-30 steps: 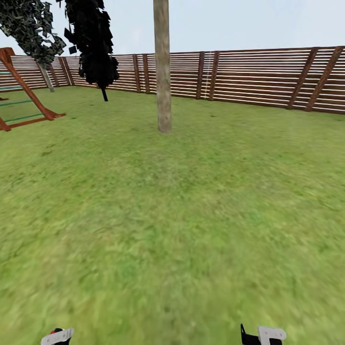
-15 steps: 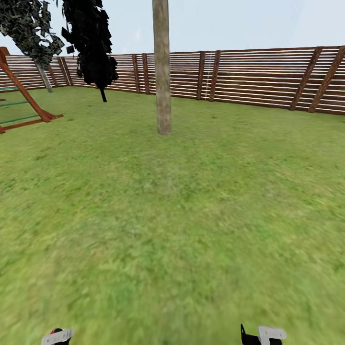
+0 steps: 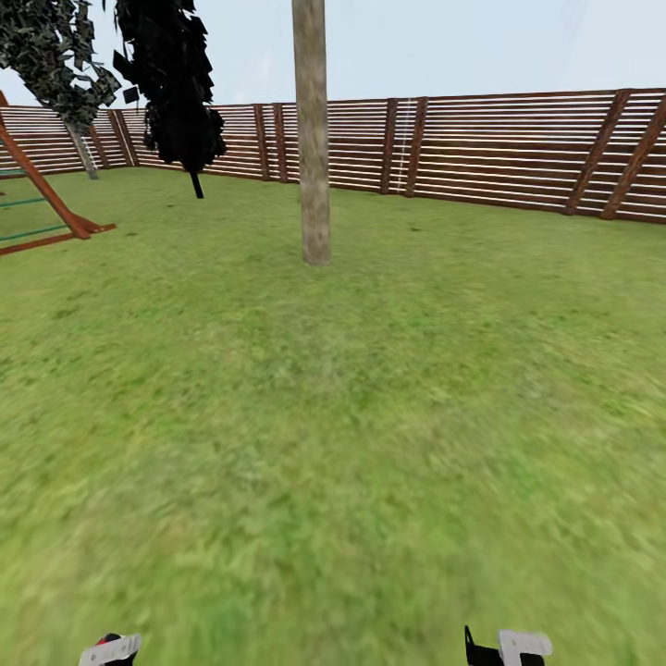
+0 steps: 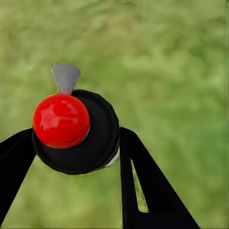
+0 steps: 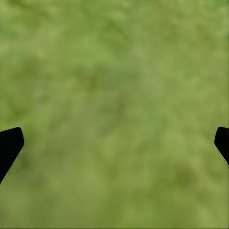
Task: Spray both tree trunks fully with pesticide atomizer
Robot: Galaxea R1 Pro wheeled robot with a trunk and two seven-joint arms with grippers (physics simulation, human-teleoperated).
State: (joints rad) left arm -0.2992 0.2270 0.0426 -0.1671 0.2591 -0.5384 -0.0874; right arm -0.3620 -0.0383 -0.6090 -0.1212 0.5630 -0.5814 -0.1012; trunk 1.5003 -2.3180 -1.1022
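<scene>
— While the left gripper (image 4: 71, 157) is clamped on the atomizer (image 4: 74, 131), does it look secure?
— Likely light, rigid, slick; grip the body. Right gripper (image 5: 114, 143) spread, empty. Trunk (image 3: 313, 139) well ahead.

One pale tree trunk (image 3: 313, 139) stands on the grass (image 3: 370, 416). Two further trees are at the far left: one near-black column-shaped tree (image 3: 171, 83) and one leafy tree (image 3: 55, 55). One slatted fence (image 3: 499, 148). One red-brown play frame (image 3: 42, 199). One atomizer (image 4: 76, 131). Two pincers: left pincer (image 4: 78, 167), right pincer (image 5: 114, 143).
</scene>
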